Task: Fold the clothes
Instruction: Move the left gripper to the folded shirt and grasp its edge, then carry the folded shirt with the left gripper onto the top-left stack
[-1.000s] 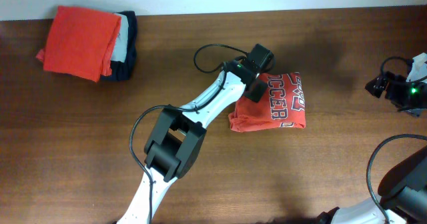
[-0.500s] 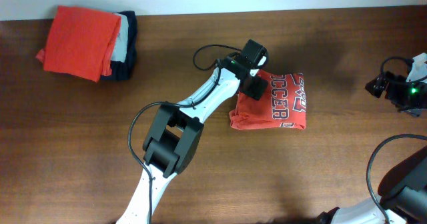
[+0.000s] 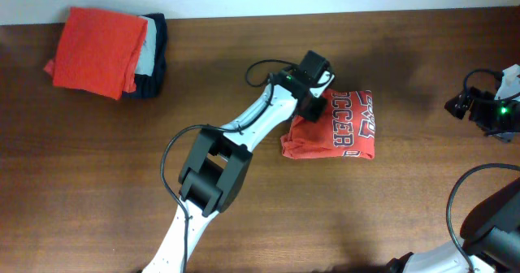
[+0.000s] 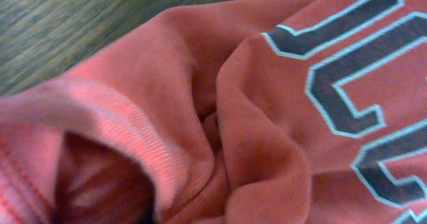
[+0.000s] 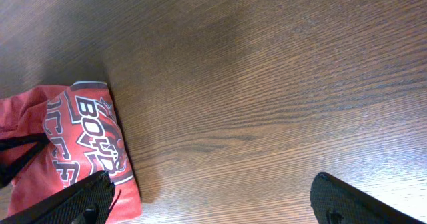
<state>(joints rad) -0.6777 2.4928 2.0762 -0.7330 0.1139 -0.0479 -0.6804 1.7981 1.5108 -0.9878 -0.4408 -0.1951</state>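
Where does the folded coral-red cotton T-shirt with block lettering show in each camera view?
Overhead: the coral-red T-shirt lies right of centre on the brown wooden table.
Left wrist: the T-shirt fills nearly the whole picture.
Right wrist: the T-shirt sits in the lower left corner.
Shared landmark: its block lettering, visible in all three.

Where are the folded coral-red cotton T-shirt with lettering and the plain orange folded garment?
The coral-red lettered T-shirt (image 3: 349, 128): overhead view, on its lettered top face.
The plain orange folded garment (image 3: 97, 52): overhead view, middle of its top face.
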